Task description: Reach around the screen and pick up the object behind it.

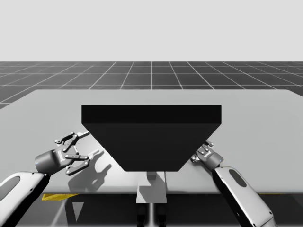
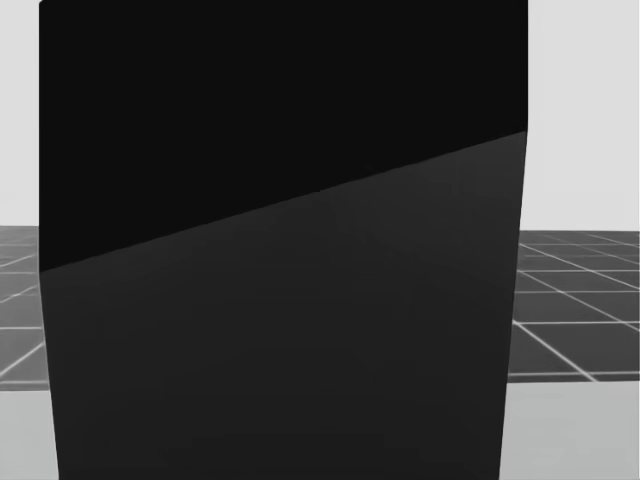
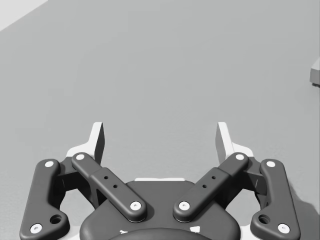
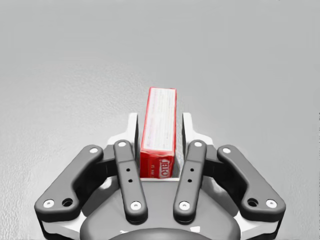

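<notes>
Right gripper (image 4: 160, 127) was clamped narrow on the red box (image 4: 159, 115), both fingers against its long sides, at the right edge of the black screen (image 1: 151, 137) over the grey table (image 1: 47, 109). Could not tell if the box was lifted. Left gripper (image 3: 160, 135) stood wide, holding nothing, left of the screen.

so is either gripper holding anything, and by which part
My right gripper is shut on the red box, gripping its two long sides at the near end. My left gripper is open and holds nothing.
</notes>
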Available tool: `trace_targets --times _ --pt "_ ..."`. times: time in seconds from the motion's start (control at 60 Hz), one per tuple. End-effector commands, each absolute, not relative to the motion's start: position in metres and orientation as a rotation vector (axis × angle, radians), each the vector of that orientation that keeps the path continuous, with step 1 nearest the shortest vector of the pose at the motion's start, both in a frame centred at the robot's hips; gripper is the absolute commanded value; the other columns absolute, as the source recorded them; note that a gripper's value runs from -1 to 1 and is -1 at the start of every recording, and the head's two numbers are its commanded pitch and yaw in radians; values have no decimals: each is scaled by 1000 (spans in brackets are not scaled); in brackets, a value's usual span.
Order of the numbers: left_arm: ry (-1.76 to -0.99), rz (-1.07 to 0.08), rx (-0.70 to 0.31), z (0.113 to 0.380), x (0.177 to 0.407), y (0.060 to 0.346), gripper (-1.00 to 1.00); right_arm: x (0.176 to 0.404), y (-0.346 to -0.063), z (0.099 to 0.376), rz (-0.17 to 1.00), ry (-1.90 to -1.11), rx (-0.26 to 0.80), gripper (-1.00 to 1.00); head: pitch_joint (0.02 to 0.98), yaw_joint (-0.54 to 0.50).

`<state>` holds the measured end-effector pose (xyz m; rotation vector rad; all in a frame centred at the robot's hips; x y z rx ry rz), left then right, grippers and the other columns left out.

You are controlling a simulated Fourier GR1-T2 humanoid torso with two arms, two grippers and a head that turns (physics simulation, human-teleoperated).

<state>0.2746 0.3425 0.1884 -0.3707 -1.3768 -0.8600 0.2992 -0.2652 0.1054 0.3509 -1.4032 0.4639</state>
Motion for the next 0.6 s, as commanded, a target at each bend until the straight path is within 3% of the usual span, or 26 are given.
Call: trace_targets --times 0.017,0.133,0.4,0.6 --pt "-1376 -866 -363 188 274 342 -1000 299 -269 98 421 -1394 341 1000 170 -50" --pt "-1377 -865 -359 189 273 342 -1000 301 -284 103 398 -1403 318 1000 168 -47" --pt "-1391 -856 -348 195 271 347 -1000 301 -360 135 311 -1508 181 1000 162 -46" --pt "-1391 -859 -347 195 272 347 -1000 304 -400 165 246 -1588 88 1000 160 -45"
